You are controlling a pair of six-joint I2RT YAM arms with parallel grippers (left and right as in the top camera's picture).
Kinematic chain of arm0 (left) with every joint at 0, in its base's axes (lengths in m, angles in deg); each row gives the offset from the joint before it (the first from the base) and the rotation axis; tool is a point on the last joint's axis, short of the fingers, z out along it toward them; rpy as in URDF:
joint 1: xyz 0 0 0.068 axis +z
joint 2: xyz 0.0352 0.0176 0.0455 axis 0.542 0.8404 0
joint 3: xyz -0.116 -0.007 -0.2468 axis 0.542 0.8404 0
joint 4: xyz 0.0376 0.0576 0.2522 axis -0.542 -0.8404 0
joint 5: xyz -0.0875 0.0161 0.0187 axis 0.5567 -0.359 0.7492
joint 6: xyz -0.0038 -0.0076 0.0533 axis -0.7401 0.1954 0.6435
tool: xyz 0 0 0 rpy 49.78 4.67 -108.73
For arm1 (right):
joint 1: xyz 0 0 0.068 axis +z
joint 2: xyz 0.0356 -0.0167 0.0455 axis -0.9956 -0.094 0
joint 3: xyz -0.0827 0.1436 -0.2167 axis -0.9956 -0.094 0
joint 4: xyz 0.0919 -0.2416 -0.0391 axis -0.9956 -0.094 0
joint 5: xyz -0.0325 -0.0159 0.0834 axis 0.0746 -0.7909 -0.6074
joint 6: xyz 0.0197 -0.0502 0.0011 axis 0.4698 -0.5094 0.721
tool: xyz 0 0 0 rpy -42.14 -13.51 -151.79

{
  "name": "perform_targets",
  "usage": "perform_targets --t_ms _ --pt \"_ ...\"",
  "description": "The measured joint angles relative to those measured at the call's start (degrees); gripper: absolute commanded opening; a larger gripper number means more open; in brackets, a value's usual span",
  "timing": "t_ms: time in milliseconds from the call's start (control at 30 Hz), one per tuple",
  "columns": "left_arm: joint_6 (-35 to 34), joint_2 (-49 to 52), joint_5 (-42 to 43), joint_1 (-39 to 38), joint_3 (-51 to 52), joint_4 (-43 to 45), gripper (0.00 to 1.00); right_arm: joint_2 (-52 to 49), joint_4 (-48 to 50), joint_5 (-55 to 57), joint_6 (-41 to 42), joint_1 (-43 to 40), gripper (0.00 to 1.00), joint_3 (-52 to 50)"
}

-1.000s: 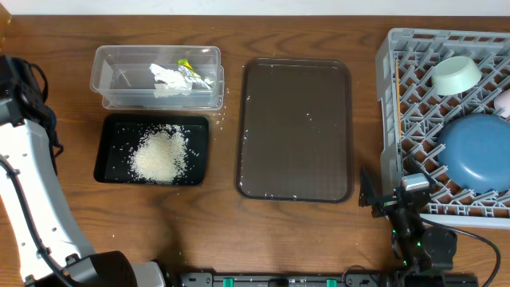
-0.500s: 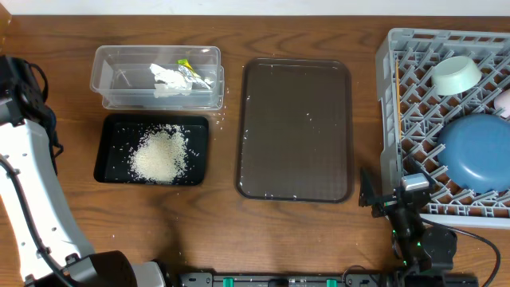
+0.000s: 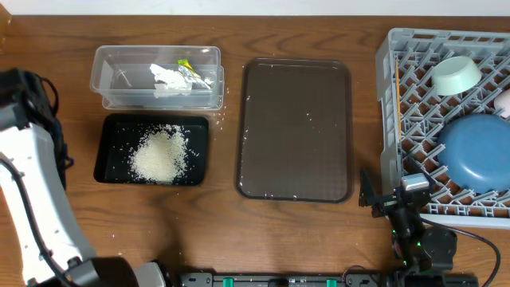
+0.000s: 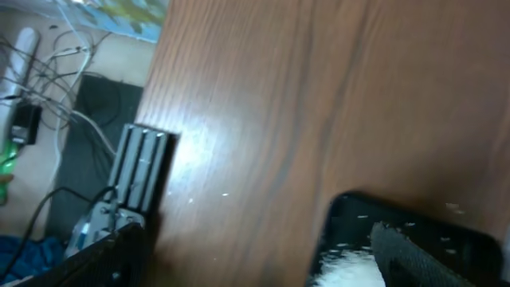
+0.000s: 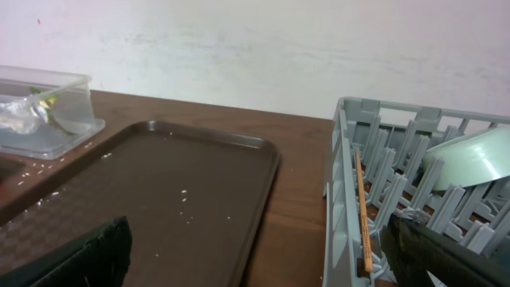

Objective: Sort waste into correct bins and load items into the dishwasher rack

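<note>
Nearly sorted: only stray rice lies loose, and both pincers are released.

Most rice grains sit heaped in the black tray near the table's left edge. Behind it, the clear tub holds crumpled paper and wrappers. A few stray grains dot the serving tray mid-table. Tiny, light and probably sticky, they would likely slip a two-finger pinch, so tipping that stiff tray by its raised rim seems surer. In the dishwasher rack at the right edge, the blue plate, mint bowl and chopstick look hard and smooth, best held by their rims. The left pincer and right pincer are spread wide with nothing between their fingers.
</note>
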Motion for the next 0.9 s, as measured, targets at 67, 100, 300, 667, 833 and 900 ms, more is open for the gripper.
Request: perform_targets --t_ms 67,100,300,667,833,900 --pt "0.4 -3.7 0.0 0.0 6.0 3.0 0.92 0.0 0.0 0.0 0.0 0.0 0.99 0.0" --pt "1.1 -5.7 0.1 -0.1 9.0 5.0 0.92 0.0 0.0 0.0 0.0 0.0 0.99 0.0" --pt "9.1 -18.3 0.9 -2.6 27.7 22.2 0.92 0.0 0.0 0.0 0.0 0.0 0.99 0.0" --pt "29.0 -43.3 7.8 -16.8 58.2 56.9 0.92 0.0 0.0 0.0 0.0 0.0 0.99 0.0" --pt "31.2 -53.2 7.7 -16.9 62.3 51.6 0.92 0.0 0.0 0.0 0.0 0.0 0.99 0.0" --pt "31.5 -54.7 7.7 -16.9 62.3 49.7 0.92 0.0 0.0 0.0 0.0 0.0 0.99 0.0"
